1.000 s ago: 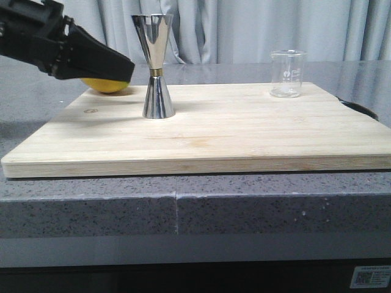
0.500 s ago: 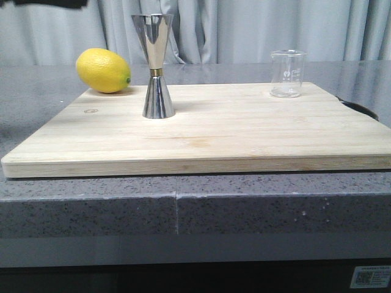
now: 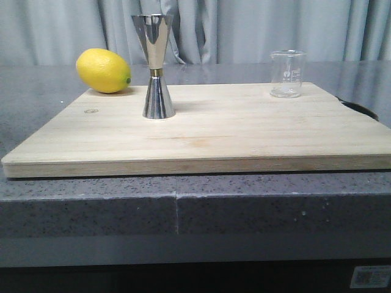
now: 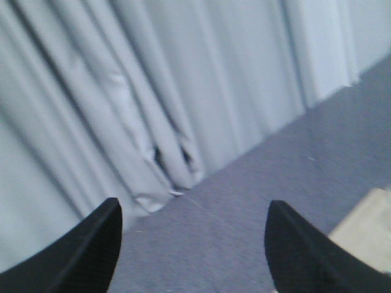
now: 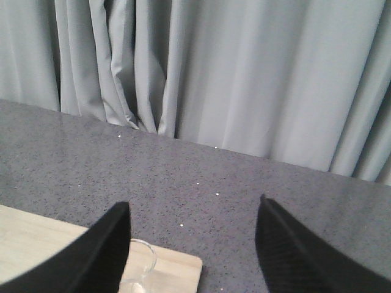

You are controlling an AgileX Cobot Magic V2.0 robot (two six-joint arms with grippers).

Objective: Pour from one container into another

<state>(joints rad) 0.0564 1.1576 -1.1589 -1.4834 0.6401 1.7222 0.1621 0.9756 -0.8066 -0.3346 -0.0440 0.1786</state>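
The small clear glass beaker (image 3: pixel 287 74) stands upright at the back right of the wooden board (image 3: pixel 214 131). The tall steel jigger (image 3: pixel 156 66) with a gold band at its waist stands upright at the board's back left. Neither arm shows in the front view. My left gripper (image 4: pixel 192 210) is open, over grey counter near the curtain, nothing between its fingers. My right gripper (image 5: pixel 192 210) is open too, held above the board's far right corner, with the beaker's rim (image 5: pixel 143 262) peeking out beside one finger.
A yellow lemon (image 3: pixel 103 70) lies at the board's back left corner, left of the jigger. The board rests on a grey speckled counter (image 3: pixel 183 210). Grey curtains (image 3: pixel 244 30) hang behind. A dark rim (image 3: pixel 360 108) shows beyond the board's right edge.
The left arm, which hung low in front of the lemon a second ago, has lifted up and out of the front view, uncovering the lemon. The jigger and beaker have not moved.
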